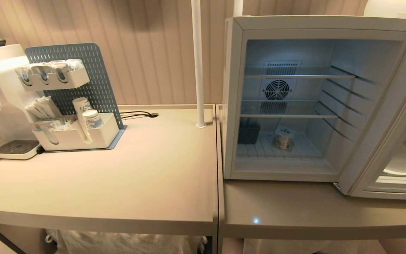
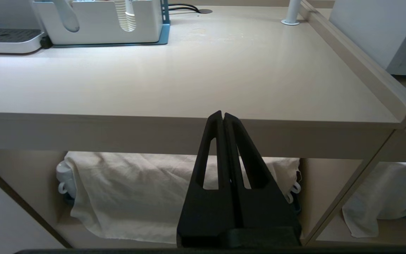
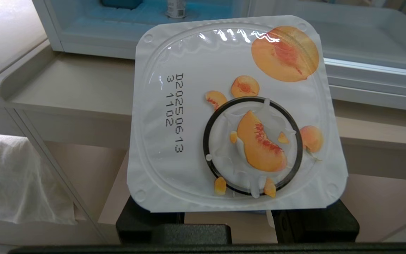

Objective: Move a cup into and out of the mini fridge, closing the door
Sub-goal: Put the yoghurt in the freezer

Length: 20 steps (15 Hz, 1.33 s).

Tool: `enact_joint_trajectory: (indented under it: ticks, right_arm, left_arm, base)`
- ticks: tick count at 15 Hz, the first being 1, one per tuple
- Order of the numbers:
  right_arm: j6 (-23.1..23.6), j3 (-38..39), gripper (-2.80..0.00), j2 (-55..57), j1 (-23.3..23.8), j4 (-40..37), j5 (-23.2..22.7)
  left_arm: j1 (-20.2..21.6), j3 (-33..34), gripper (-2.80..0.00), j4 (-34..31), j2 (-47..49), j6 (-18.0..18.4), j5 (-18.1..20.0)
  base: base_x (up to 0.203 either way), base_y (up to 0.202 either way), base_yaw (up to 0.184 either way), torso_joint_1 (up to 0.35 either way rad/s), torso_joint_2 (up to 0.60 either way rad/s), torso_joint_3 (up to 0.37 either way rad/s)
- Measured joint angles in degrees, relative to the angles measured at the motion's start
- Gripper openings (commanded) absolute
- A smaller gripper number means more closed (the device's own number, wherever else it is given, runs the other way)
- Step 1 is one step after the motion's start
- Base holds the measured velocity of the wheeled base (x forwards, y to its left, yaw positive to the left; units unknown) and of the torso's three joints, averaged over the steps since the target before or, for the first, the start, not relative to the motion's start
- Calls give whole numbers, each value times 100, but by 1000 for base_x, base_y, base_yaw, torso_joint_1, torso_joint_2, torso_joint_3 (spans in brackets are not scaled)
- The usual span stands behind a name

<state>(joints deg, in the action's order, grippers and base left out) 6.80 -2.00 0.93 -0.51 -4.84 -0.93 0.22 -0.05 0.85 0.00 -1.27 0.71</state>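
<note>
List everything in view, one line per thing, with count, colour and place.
mini fridge: one, white, right counter, open
door: one, pale, swung right
small container: one, fridge floor
dark box: one, fridge floor, left
organiser: one, white on blue pegboard, left counter
paper cups: stack, patterned, in organiser
pole: one, white, between counters
yogurt cup: one, white with peaches, before fridge
left claw: black, shut, below counter edge
right claw: black, gripping yogurt cup

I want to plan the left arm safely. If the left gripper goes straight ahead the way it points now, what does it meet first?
Probably the front edge of the table: the shut left gripper points at it, though how far apart they are is unclear.
</note>
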Motion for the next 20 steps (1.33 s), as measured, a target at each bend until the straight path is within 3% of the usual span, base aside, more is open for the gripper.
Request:
enact_joint_trajectory:
  ticks: [5, 9, 14, 20]
  right_arm:
    - [9, 22, -280, -60, 2, 88, 0]
    - [-41, 87, -280, -83, 11, 766, -96]
    - [-349, -1894, -280, 740, -11, 324, -814]
    - [-223, -2640, -280, 3534, -72, 233, -2492]
  left_arm:
    - [-10, 0, -280, -1, 0, -2, 0]
    - [-1, 0, -280, 2, 0, 0, 0]
    - [-6, 0, -280, 0, 0, -6, 1]
    - [-4, -1, -280, 0, 0, -2, 0]
  base:
    - [0, 0, 0, 0, 0, 0]
    - [0, 0, 0, 0, 0, 0]
    - [0, 0, 0, 0, 0, 0]
    - [0, 0, 0, 0, 0, 0]
